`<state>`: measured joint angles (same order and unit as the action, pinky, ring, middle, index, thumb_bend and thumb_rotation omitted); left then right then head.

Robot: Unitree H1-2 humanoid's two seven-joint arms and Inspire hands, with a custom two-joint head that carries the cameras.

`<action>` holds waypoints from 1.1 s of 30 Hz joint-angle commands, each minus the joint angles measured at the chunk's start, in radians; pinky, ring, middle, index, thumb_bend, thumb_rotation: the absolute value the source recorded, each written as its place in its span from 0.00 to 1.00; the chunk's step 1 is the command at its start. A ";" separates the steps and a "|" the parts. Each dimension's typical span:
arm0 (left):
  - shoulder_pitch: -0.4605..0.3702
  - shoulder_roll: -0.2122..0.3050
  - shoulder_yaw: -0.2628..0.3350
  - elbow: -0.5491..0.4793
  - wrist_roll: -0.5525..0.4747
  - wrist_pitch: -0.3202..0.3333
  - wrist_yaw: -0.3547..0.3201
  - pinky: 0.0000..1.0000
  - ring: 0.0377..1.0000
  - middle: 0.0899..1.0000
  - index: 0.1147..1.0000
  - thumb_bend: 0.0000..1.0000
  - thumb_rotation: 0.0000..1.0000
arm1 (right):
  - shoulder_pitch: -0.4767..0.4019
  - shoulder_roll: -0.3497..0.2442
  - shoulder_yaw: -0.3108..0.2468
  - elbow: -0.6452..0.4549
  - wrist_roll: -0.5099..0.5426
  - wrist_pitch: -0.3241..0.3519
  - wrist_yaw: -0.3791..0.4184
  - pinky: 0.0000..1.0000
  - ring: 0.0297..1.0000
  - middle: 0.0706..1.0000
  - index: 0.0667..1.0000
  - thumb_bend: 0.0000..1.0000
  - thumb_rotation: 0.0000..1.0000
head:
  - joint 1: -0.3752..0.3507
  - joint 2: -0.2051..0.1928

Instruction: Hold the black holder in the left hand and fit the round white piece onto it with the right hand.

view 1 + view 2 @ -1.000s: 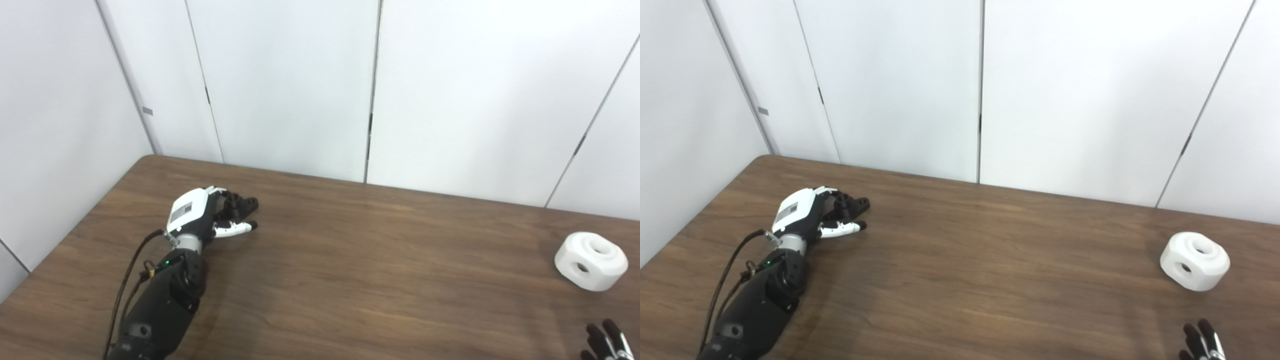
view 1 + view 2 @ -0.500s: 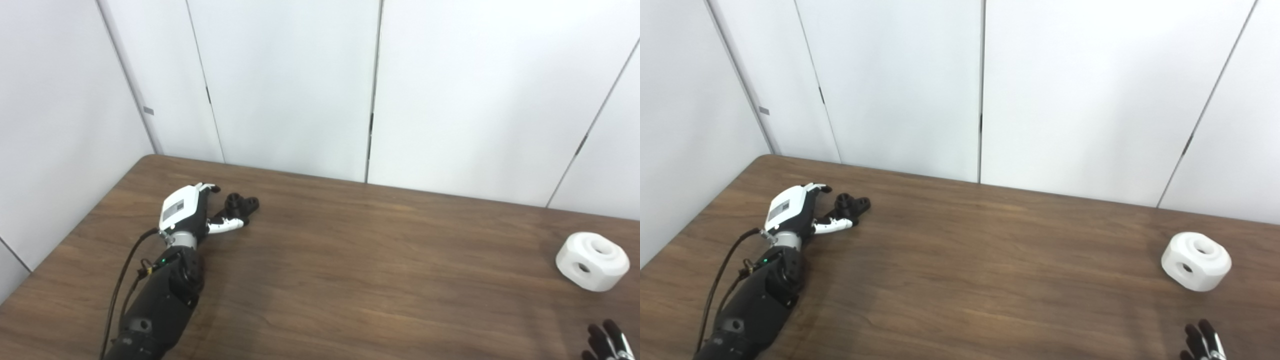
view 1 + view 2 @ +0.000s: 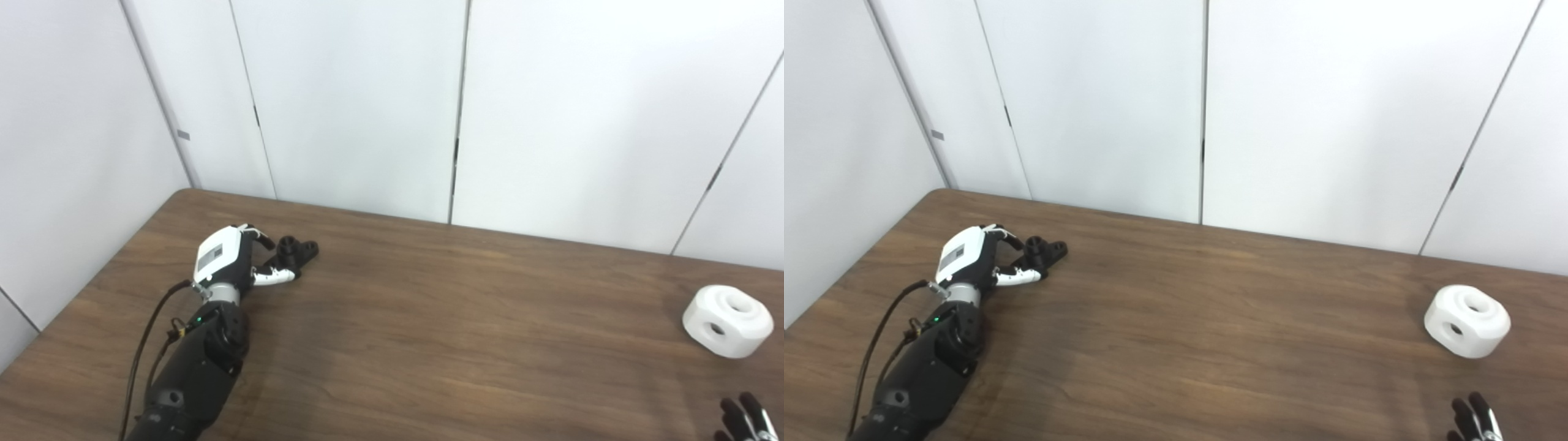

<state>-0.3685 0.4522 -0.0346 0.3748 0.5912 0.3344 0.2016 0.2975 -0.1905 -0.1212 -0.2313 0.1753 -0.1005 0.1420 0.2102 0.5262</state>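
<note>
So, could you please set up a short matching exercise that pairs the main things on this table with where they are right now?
Things:
1. black holder
2. round white piece
3. left hand
4. right hand

Places:
A. bottom right corner of the view, only its fingers showing
B. far right of the table, resting alone
C. far left part of the table, just ahead of a hand's fingers
D. far left part of the table, right behind the small black part

Pairs: 1-C, 2-B, 3-D, 4-A
</note>
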 commanded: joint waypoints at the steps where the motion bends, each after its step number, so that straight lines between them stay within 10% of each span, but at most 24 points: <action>1: -0.035 0.035 0.000 -0.018 0.018 -0.007 0.018 1.00 0.98 0.90 0.58 0.88 0.29 | 0.027 0.005 0.002 0.011 -0.004 0.024 -0.007 1.00 1.00 0.96 0.98 0.57 1.00 | 0.002 0.003; 24: -0.020 0.030 -0.004 0.003 -0.018 -0.065 0.032 0.97 0.94 0.84 0.50 0.86 0.18 | 0.033 0.004 -0.004 0.008 -0.001 0.011 -0.003 1.00 1.00 0.94 0.98 0.55 1.00 | 0.000 0.017; 26: -0.018 0.026 0.001 0.010 -0.029 -0.091 0.047 0.97 0.94 0.82 0.44 0.59 0.09 | 0.032 0.005 -0.004 0.007 0.000 0.014 -0.004 1.00 1.00 0.94 0.98 0.57 1.00 | 0.000 0.017; 33: -0.018 0.024 0.004 0.029 -0.055 -0.135 0.049 0.94 0.91 0.78 0.42 0.52 0.05 | 0.031 0.004 -0.003 0.009 -0.009 0.011 -0.005 1.00 1.00 0.95 0.98 0.57 1.00 | -0.001 0.018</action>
<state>-0.3665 0.4562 -0.0405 0.4103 0.5374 0.2172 0.2384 0.3013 -0.1900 -0.1255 -0.2346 0.1694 -0.0913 0.1404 0.2086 0.5446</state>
